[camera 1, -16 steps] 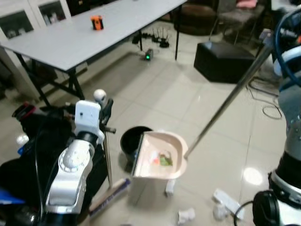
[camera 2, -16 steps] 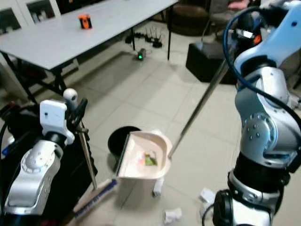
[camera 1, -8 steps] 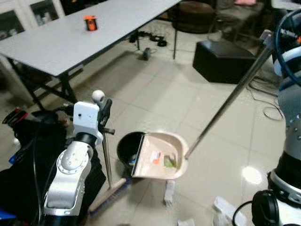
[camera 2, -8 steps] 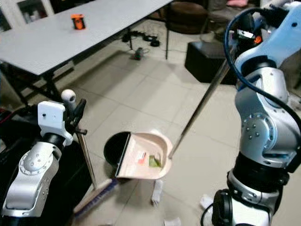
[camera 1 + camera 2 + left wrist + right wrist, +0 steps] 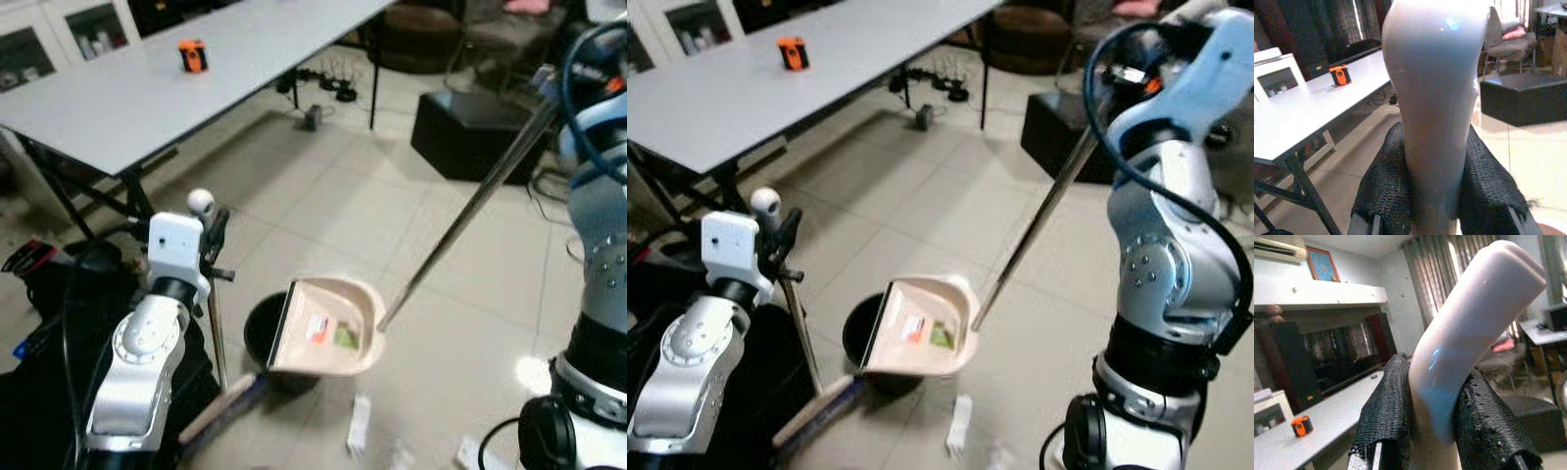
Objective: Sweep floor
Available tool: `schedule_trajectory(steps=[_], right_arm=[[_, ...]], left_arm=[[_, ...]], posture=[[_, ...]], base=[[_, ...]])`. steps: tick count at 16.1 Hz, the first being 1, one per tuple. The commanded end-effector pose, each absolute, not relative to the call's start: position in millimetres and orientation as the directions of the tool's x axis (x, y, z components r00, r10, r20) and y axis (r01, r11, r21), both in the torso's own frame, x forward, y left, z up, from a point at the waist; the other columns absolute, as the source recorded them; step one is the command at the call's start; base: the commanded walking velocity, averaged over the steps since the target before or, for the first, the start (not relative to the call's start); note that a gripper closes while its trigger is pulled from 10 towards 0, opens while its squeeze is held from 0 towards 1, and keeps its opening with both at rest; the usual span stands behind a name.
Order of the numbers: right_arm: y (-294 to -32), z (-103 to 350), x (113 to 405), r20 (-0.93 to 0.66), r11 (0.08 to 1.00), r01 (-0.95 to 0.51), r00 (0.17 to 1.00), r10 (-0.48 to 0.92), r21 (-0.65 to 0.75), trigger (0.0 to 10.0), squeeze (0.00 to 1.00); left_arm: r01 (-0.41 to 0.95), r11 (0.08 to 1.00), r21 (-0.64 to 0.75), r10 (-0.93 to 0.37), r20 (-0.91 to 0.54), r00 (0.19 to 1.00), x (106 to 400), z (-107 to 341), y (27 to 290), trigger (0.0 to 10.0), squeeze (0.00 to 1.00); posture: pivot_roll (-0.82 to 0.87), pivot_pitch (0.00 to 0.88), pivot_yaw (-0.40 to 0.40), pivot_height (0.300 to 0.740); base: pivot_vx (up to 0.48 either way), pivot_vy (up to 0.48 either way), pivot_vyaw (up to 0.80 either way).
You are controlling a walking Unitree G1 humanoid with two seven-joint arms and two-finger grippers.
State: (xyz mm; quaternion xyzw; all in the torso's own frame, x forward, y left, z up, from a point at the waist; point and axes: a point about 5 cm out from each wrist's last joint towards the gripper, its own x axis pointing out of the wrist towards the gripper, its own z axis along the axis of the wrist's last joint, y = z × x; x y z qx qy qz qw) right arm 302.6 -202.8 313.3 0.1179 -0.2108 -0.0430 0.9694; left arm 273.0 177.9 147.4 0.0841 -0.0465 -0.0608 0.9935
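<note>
The left silver arm is bent upward at the elbow, its white wrist block raised beside the robot's chest. The left gripper (image 5: 1432, 186) is clamped on the rounded white plastic handle top of the thin metal broom pole (image 5: 214, 328); in the left wrist view both mesh-textured black fingers (image 5: 1386, 191) press against the glossy white grip on either side. The pole stands nearly upright, and its long flat brush head (image 5: 220, 409) lies on the pale glossy floor tiles (image 5: 343, 206) just beside the round black waste bin (image 5: 257, 333).

The right arm is raised high with its elbow folded, blue cable looping over the joints. The right gripper (image 5: 1435, 426) is closed around the curved white plastic grip of the long silver dustpan handle (image 5: 470, 201); the textured black fingers (image 5: 1388, 411) squeeze it from both sides. The handle slants down across the floor to the beige plastic dustpan (image 5: 328, 326), which is tilted over the rim of the black bin. Inside the pan are stuck a green label (image 5: 345, 337) and a small white-and-red label (image 5: 316, 329); no writing is legible on them.

White crumpled litter (image 5: 359, 438) lies on the tiles near the bin. A small orange-and-black object (image 5: 192, 55) sits on the long grey folding table (image 5: 147, 93). A black box-shaped stool (image 5: 470, 122) stands behind.
</note>
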Motion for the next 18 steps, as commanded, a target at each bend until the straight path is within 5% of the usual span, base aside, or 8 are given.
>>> schedule_trajectory(steps=[1, 7, 11, 18], right_arm=[[-193, 322, 301, 0.450, 0.968, -0.018, 0.887, -0.101, 0.251, 10.0, 0.00], [-196, 320, 314, 0.514, 0.972, 0.017, 0.847, -0.137, 0.233, 10.0, 0.00], [-174, 307, 330, 0.571, 0.995, -0.063, 0.821, 0.011, 0.071, 10.0, 0.00], [-92, 296, 338, 0.679, 0.933, -0.252, 0.640, 0.361, -0.259, 10.0, 0.00]], left_arm=[[0.085, 0.973, 0.215, -0.108, 0.101, 0.989, 273, 155, 186, 10.0, 0.00], [0.070, 0.971, 0.227, -0.091, 0.081, 0.993, 269, 152, 192, 10.0, 0.00], [0.057, 0.970, 0.236, -0.077, 0.076, 0.994, 268, 152, 196, 10.0, 0.00], [0.041, 0.970, 0.241, -0.061, 0.075, 0.995, 265, 152, 199, 10.0, 0.00]], posture=[[0.01, 0.016, 0.041, 0.740], [0.02, 0.003, 0.037, 0.740], [0.04, 0.005, 0.029, 0.740], [0.06, 0.016, 0.019, 0.740]], base=[[0.000, 0.000, 0.00], [0.000, 0.000, 0.00], [0.000, 0.000, 0.00], [0.000, 0.000, 0.00]])
